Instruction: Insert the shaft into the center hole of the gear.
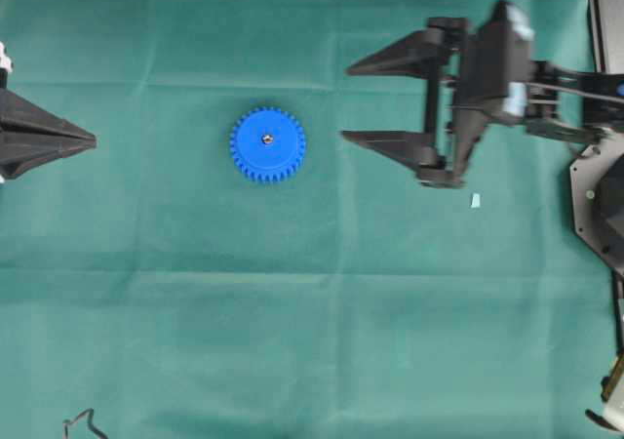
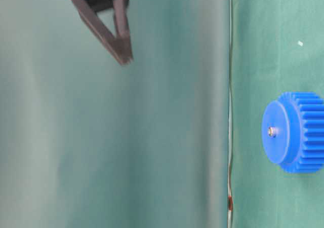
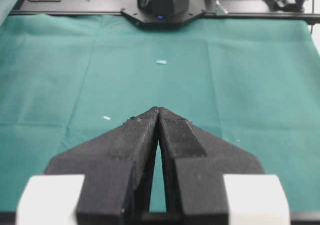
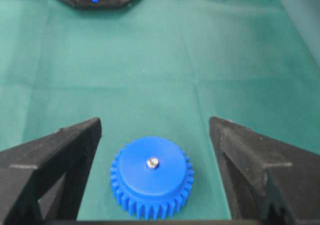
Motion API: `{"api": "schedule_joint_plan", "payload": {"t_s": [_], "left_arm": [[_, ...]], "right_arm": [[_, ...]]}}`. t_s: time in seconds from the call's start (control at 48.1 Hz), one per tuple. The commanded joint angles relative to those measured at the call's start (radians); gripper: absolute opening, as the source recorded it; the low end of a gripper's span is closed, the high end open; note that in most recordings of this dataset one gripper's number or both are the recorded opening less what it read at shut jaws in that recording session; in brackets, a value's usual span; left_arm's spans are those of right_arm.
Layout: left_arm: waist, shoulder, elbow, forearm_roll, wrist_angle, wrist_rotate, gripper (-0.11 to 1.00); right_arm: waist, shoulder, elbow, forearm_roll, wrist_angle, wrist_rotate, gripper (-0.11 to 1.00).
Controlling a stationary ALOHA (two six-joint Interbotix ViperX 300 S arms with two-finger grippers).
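Observation:
The blue gear (image 1: pixel 267 145) lies flat on the green cloth, also in the table-level view (image 2: pixel 293 133) and the right wrist view (image 4: pixel 152 177). The silvery shaft (image 1: pixel 267 139) stands in its center hole, only its shiny end showing (image 4: pixel 152 162) (image 2: pixel 272 131); the hole itself is hidden by it. My right gripper (image 1: pixel 344 101) is open and empty, raised to the right of the gear, its fingers (image 4: pixel 55 155) wide on either side in the wrist view. My left gripper (image 1: pixel 95 141) is shut and empty at the far left, tips (image 3: pixel 159 110) together.
A pale blue scrap (image 1: pixel 475 201) lies just below the right gripper in the overhead view and shows in the left wrist view (image 3: pixel 161 62). A tiny white fleck (image 3: pixel 106 118) lies on the cloth. The right arm's base (image 1: pixel 600 200) stands at the right edge. A dark cable (image 1: pixel 83 422) lies at the bottom left.

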Motion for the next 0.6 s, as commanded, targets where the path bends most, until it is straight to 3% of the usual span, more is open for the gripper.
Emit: {"api": "schedule_joint_plan", "payload": {"t_s": [0.0,0.27,0.582], "left_arm": [[0.002,0.003,-0.025,0.003,-0.006,0.000,0.00],[0.002,0.003,-0.025,0.005,-0.006,0.000,0.00],[0.002,0.002,-0.025,0.003,-0.006,0.000,0.00]], "right_arm": [[0.000,-0.067,0.018,-0.002,-0.002,0.000,0.87],[0.000,-0.218,0.101,-0.002,0.046,0.000,0.87],[0.000,-0.245,0.141,-0.002,0.046,0.000,0.87]]}}
